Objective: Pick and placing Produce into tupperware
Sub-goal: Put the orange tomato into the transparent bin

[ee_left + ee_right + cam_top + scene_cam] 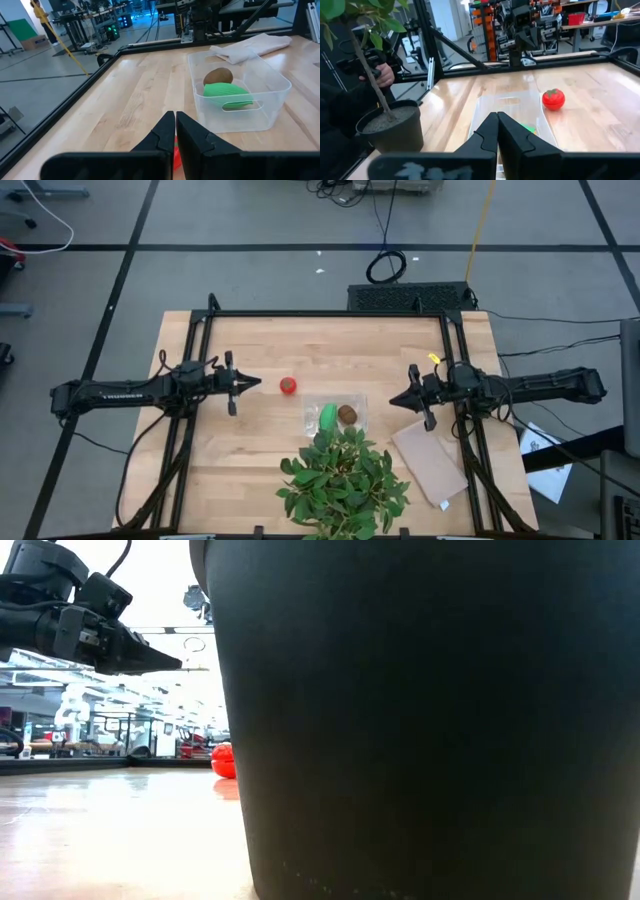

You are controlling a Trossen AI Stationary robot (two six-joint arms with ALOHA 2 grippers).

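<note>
On the wooden table, a clear container near the middle, holding the green oblong piece and the brown kiwi ball side by side. Outside it, apart toward the left arm, the red tomato resting alone on the wood. Left gripper raised above the table just beside the tomato, fingers pressed together, holding nothing. Right gripper on the container's other side, also pressed together and empty, pointing toward the container. In front of the container, a leafy potted plant; beside the right arm, a flat tan sheet.
</note>
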